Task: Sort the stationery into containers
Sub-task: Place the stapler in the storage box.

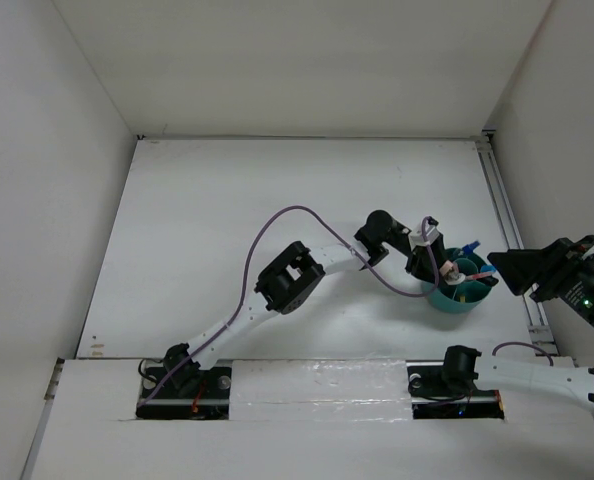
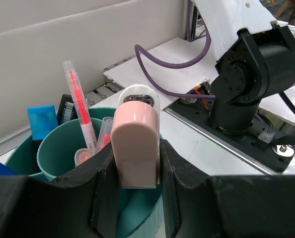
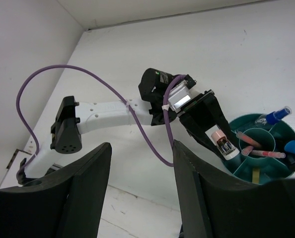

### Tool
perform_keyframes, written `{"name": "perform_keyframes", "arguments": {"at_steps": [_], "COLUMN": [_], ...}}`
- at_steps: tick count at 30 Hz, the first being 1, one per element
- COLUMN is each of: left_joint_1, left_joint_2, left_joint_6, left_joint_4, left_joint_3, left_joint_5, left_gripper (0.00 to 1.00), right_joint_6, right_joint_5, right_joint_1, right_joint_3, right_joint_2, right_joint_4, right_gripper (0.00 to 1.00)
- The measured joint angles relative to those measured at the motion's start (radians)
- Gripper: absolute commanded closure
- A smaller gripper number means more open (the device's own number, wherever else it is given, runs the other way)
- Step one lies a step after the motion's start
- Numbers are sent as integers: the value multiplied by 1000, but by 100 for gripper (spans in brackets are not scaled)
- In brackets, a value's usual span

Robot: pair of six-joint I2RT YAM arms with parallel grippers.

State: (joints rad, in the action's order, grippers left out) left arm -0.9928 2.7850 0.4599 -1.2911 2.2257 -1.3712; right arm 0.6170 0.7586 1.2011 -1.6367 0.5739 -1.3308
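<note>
My left gripper (image 2: 135, 198) is shut on a small pink and white stapler and holds it upright over the near rim of the round teal cup (image 2: 52, 144). The cup holds a pink highlighter (image 2: 79, 106), pink pencils and a blue-capped item (image 2: 41, 121). In the top view the left gripper (image 1: 430, 263) is at the cup's (image 1: 457, 303) left rim. The right wrist view shows the stapler at the cup's (image 3: 281, 130) left edge and a clear bottle with a blue cap (image 3: 274, 116) inside it. My right gripper (image 3: 140, 188) is open and empty, raised to the right of the cup (image 1: 512, 270).
The left arm's purple cable (image 1: 277, 225) loops over the table left of the cup. The right arm's base (image 2: 252, 79) stands to the right of the cup in the left wrist view. White walls enclose the table; a rail (image 1: 507, 220) runs along its right edge.
</note>
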Motion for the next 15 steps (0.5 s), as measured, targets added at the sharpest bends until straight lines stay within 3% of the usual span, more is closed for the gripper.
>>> {"name": "perform_keyframes", "arguments": {"at_steps": [7,15], "left_joint_1": [0,0], "left_joint_2": [1,2], "left_joint_6": [21,42], "left_joint_4": [0,0], "left_joint_3": [0,0], "left_joint_5": [9,16], "left_gripper": [81,76], "right_joint_6": [0,-13], "right_joint_5": [-11,-27], "right_joint_1": [0,0], "right_joint_3": [7,15], "right_joint_2": [0,0], "right_joint_4": [6,15], "right_gripper": [42,42]}}
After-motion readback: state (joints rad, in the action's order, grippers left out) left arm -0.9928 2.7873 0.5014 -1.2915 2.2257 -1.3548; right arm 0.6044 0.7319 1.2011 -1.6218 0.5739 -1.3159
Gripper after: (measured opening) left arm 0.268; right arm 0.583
